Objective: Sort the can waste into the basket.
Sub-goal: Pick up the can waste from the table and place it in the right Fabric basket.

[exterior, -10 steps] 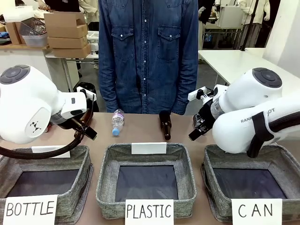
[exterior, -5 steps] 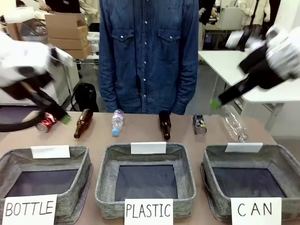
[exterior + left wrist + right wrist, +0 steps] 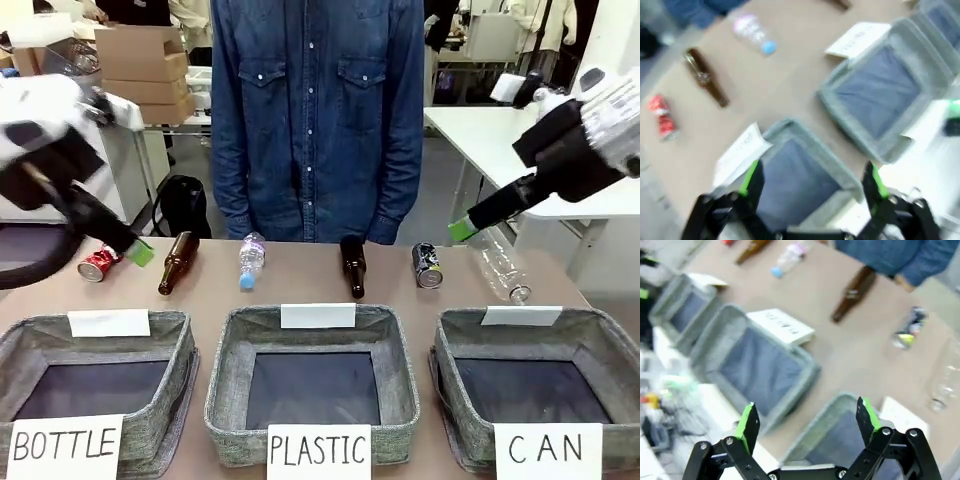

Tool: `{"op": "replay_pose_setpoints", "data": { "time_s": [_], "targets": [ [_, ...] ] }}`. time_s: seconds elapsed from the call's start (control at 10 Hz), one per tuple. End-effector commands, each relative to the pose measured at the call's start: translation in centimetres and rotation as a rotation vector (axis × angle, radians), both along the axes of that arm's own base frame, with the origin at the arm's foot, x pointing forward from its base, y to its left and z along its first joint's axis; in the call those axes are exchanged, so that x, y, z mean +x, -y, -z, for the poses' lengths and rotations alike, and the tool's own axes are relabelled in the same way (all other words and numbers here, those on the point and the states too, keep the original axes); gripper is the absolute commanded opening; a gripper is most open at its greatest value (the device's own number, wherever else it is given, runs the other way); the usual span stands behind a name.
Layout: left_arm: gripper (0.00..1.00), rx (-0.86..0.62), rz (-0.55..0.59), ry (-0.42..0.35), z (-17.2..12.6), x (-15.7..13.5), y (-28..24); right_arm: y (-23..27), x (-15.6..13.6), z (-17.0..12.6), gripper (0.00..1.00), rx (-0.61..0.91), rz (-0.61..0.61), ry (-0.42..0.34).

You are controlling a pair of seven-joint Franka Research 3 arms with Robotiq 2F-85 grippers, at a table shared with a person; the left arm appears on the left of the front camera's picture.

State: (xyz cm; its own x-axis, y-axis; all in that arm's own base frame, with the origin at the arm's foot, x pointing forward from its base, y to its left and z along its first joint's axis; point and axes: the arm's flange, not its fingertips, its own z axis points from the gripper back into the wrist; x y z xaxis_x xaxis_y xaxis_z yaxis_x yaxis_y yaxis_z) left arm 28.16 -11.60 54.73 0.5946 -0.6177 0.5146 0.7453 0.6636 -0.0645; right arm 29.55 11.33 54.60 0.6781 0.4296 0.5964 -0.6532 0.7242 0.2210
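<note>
1. A second ago both arms sat low over the far side of the table (image 3: 300, 288) and hid the cans. Now both are raised, and both cans lie in plain sight.
2. Against half a second ago, the left gripper (image 3: 812, 174) has barely shifted, only sharpened from a blur. The right gripper (image 3: 807, 414) has sunk a little, and nothing on the table has moved.
3. The front view shows just one green tip of each gripper, so its spread cannot be told from there. Each wrist view looks down between two fingers standing wide apart with nothing between them.
4. The red can (image 3: 97, 265) lies on its side at the far left. From the front, the left gripper's tip hangs just beside it.
5. The black can (image 3: 427, 266) lies right of centre, behind the CAN basket (image 3: 448, 352), which holds nothing. The right gripper's tip hovers above and just right of this can.
6. Along the same far row lie a brown bottle (image 3: 175, 264), a small plastic bottle (image 3: 250, 260), a second brown bottle (image 3: 352, 266) and a clear bottle (image 3: 500, 264).
7. The clear bottle lies close beside the black can. The BOTTLE basket (image 3: 182, 350) and PLASTIC basket (image 3: 222, 360) sit on the near side.
8. A person in a denim shirt (image 3: 315, 120) stands behind the table.
</note>
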Motion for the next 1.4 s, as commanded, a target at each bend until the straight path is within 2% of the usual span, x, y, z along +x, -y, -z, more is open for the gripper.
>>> {"op": "replay_pose_setpoints", "data": {
  "time_s": [0.0, 0.1, 0.2, 0.3, 0.4, 0.5, 0.6, 0.7, 0.8, 1.3],
  "targets": [
    [1.0, -0.387, 0.043, -0.311, -0.3, 0.6, -7.9, 5.9, 2.2, -1.2, 1.0, 0.434, 0.186, -0.437],
    [1.0, -0.566, -0.028, -0.382, 0.7, 0.9, -11.5, 9.4, 3.1, -0.4, 1.0, 0.577, 0.266, -0.574],
    [1.0, -0.712, -0.091, -0.413, 2.0, 1.3, -14.2, 12.4, 3.3, 0.3, 1.0, 0.724, 0.292, -0.635],
    [1.0, -0.867, -0.178, -0.448, 3.8, 1.7, -16.8, 15.3, 2.8, 0.8, 1.0, 0.848, 0.312, -0.629],
    [1.0, -1.115, -0.33, -0.492, 5.3, 1.9, -19.2, 17.5, 2.2, 1.2, 1.0, 0.953, 0.329, -0.591],
    [1.0, -1.297, -0.418, -0.451, 6.2, 1.8, -20.7, 18.9, 1.8, 1.7, 1.0, 1.005, 0.359, -0.564],
    [1.0, -1.345, -0.429, -0.407, 6.0, 2.3, -20.9, 19.0, 1.5, 2.0, 1.0, 0.961, 0.442, -0.514],
    [1.0, -1.19, -0.409, -0.373, 5.0, 3.6, -19.8, 19.5, 1.6, 1.3, 1.0, 0.813, 0.225, -0.557],
    [1.0, -1.059, -0.265, -0.46, 6.6, 1.4, -23.0, 19.5, 1.6, 1.3, 1.0, 0.813, 0.225, -0.557],
    [1.0, -1.059, -0.265, -0.46, 6.6, 1.4, -23.0, 19.5, 1.6, 1.3, 1.0, 0.813, 0.225, -0.557]
  ]
}}
